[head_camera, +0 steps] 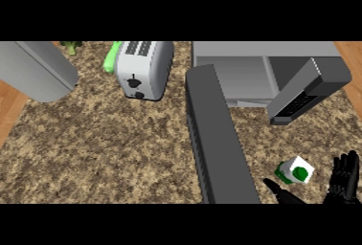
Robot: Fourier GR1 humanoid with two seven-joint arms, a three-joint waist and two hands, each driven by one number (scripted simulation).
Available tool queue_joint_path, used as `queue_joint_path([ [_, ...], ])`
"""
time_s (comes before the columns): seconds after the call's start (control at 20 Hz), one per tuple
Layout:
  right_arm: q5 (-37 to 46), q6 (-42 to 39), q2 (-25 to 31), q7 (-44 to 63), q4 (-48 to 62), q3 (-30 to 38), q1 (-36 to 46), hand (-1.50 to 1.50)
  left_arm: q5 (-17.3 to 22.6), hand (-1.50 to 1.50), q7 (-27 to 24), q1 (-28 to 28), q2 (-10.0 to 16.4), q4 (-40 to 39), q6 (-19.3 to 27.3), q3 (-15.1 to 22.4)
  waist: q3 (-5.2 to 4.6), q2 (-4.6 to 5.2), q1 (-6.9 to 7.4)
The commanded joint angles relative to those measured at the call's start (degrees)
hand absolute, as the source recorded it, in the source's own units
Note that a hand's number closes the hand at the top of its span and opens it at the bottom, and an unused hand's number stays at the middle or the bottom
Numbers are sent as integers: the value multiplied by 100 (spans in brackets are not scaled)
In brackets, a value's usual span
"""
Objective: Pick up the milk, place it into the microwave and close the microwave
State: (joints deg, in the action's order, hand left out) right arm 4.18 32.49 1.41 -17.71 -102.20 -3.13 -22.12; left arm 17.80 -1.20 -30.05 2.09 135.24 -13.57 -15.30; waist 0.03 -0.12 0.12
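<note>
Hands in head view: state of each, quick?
Left hand: not in view.
Right hand: open, fingers straight, thumb spread; the milk sits between thumb and fingers, not held.

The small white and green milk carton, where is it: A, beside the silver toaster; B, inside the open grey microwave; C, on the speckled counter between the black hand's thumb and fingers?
C: the milk carton sits on the speckled counter between thumb and fingers of the right hand, outside the grey microwave.
</note>
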Motion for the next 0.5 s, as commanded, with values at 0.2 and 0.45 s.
queue_joint_path([
  [0.2, -859, -585, 55, -1251, 1562, 807, 269, -150, 187, -150, 111, 52, -85, 58, -216, -229, 1, 6, 4],
  [0.45, -956, -513, -134, -1851, 2357, 668, 430, -150, 382, -150, -148, 189, -45, -413, -469, -654, -1, 6, 12],
])
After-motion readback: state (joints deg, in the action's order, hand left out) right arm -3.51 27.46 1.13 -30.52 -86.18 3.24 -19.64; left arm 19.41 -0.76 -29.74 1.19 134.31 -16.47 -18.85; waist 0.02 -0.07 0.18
